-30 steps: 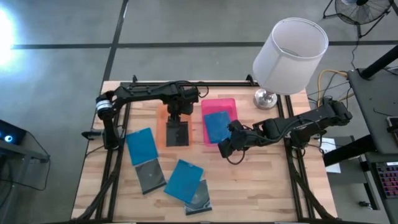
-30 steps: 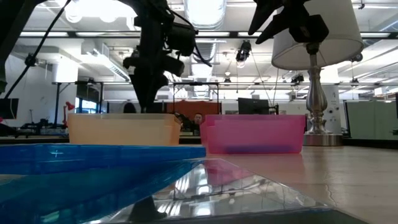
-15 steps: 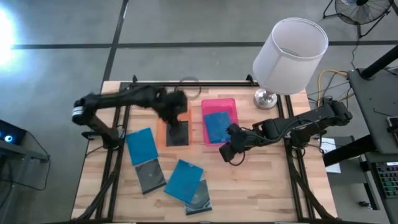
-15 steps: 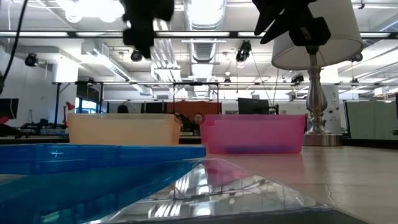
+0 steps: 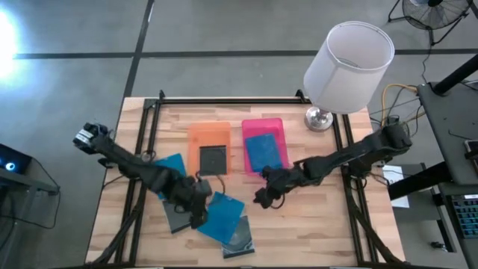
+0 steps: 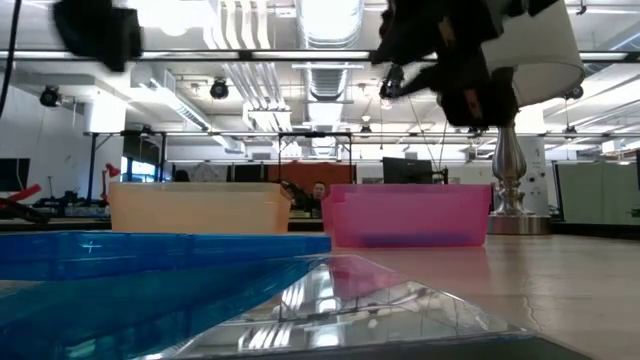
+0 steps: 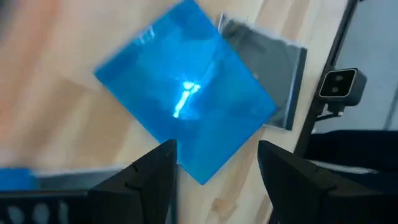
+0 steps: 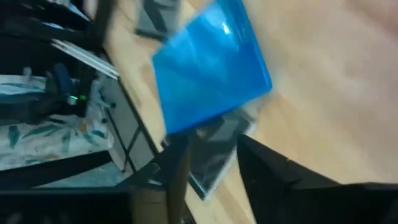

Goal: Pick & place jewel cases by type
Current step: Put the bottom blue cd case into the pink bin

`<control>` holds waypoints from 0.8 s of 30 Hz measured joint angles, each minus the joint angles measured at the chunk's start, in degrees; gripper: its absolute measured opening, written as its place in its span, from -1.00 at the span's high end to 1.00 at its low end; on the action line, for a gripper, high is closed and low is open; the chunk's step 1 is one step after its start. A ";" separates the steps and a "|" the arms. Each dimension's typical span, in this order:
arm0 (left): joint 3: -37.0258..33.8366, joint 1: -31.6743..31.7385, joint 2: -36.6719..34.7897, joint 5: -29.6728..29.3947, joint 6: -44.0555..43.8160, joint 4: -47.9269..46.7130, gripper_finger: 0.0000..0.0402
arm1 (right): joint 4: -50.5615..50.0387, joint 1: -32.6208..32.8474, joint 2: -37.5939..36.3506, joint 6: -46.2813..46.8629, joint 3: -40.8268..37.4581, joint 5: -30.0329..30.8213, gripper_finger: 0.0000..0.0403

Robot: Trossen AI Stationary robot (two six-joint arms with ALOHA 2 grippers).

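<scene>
Two bright blue jewel cases lie flat on the table: one [image 5: 222, 217] overlapping a dark grey case [image 5: 240, 239], another [image 5: 169, 167] partly under my left arm. A second dark grey case [image 5: 178, 214] lies between them. A dark case [image 5: 214, 158] lies in the orange tray [image 5: 196, 134] and a blue case [image 5: 265, 152] in the pink tray [image 5: 263, 124]. My left gripper [image 5: 199, 208] hovers open beside the near blue case [image 7: 186, 121]. My right gripper [image 5: 264, 196] is open, to that case's [image 8: 211, 74] right.
A lamp with a white shade [image 5: 348, 66] stands at the table's far right corner. Black frame rails [image 5: 136, 202] run along the table's left and right sides. Bare wood shows right of the near cases [image 5: 306, 224]. In the low view a blue case edge [image 6: 150, 245] fills the foreground.
My left gripper has swung fast from above the orange tray toward the near edge and now hangs beside the near blue case; the dark case stays in the orange tray. My right gripper has moved a little toward the near-left, toward the same blue case.
</scene>
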 joint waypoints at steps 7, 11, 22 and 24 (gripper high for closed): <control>-10.34 -6.66 0.04 -2.84 -14.90 9.79 -0.03 | 0.50 2.98 11.43 8.48 4.33 0.82 -0.07; -13.51 -9.22 0.04 -4.87 -19.57 9.96 -0.03 | 5.54 3.44 16.15 14.52 4.77 3.87 -0.15; -22.76 -9.97 0.04 -5.92 -19.57 22.28 -0.03 | 21.20 4.15 25.97 29.25 5.51 10.77 -0.16; -24.91 -9.97 0.06 -5.77 -19.71 26.26 -0.03 | 20.57 4.38 27.02 30.55 6.61 10.48 -0.16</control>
